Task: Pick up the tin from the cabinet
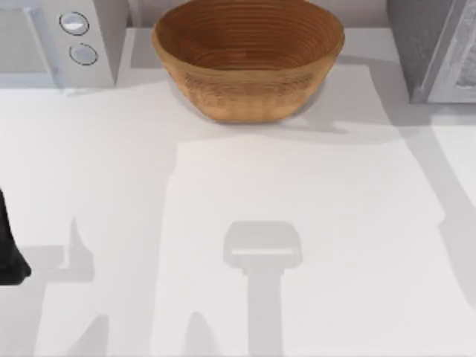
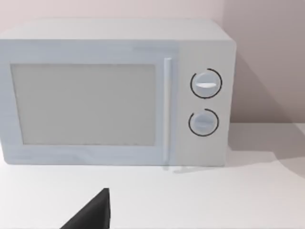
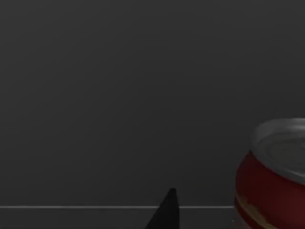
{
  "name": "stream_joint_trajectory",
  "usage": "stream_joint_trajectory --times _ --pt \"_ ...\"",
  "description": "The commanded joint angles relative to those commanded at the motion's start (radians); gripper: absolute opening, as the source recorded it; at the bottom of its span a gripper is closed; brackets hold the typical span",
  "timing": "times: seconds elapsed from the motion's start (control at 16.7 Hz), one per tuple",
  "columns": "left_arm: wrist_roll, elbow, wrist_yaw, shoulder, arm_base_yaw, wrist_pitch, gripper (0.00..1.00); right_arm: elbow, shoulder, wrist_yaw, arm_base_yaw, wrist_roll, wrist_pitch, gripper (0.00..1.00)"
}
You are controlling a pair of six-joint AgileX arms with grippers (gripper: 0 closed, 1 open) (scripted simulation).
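The tin (image 3: 274, 176) is a red can with a silver lid and a thin yellow band. It stands upright in the right wrist view, inside the dark cabinet (image 3: 143, 95). A black tip of my right gripper (image 3: 166, 212) pokes in beside the tin, apart from it. In the top view the cabinet (image 1: 435, 48) is the grey box at the back right corner. My left arm (image 1: 9, 253) sits parked at the table's left edge, and a dark bit of the left gripper (image 2: 93, 213) faces the microwave.
A white microwave (image 1: 56, 41) with two round dials stands at the back left, door shut (image 2: 86, 105). A brown woven basket (image 1: 248, 56) sits at the back middle. The white table (image 1: 297, 186) stretches in front of them.
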Motion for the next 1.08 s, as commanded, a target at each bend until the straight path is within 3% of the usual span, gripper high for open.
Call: stream_joint_trajectory --times 0.3,1.08 --pt "0.0 0.0 0.0 0.0 0.0 0.0 1.0 0.0 0.0 0.0 0.0 0.0 0.0 0.02" --pt "0.0 0.0 0.0 0.0 0.0 0.0 1.0 -0.016 -0.068 0.027 0.031 0.002 -0.043 0.0"
